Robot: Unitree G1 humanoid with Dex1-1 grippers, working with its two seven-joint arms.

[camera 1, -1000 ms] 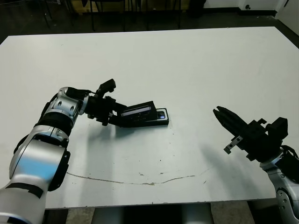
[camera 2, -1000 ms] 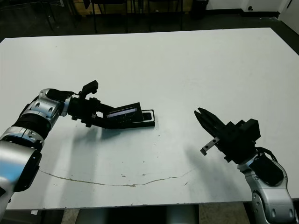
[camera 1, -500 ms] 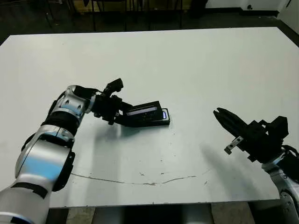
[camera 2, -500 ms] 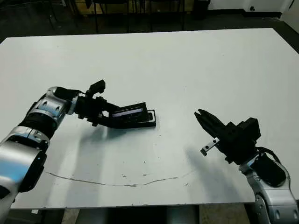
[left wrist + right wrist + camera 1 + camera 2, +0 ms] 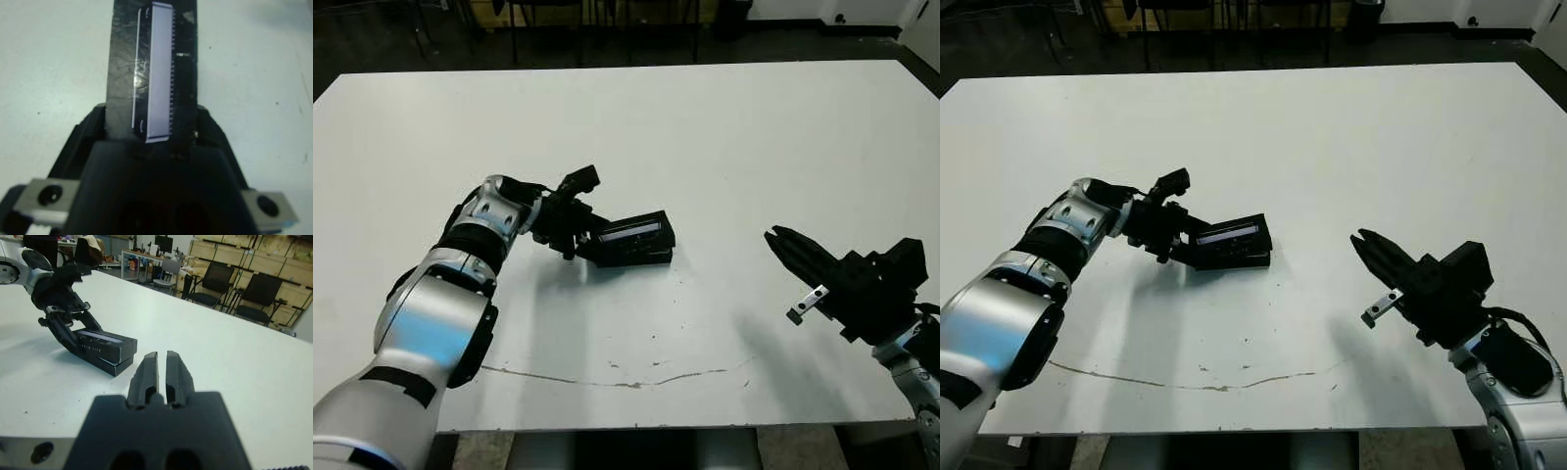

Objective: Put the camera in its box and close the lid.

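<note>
Left gripper (image 5: 590, 243) clamped on lid (image 5: 1230, 236), held tilted just above box (image 5: 641, 258) at its fingertips, likely to seat it shut; camera unseen, presumably inside; right gripper (image 5: 1369, 247) closed, empty, well apart.

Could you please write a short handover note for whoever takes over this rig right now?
Left gripper: shut on the lid, holding it tilted over the box, its far edge raised and the held end down.
Right gripper: shut, empty, off to the right above the table, well apart from the box.
Camera: not visible; the lid covers the box, so I cannot confirm that it is inside.
Done: the lid is over the box and nearly lined up with it.
Left: lower the raised end until the lid sits flat, release, and check that it is closed.
</note>
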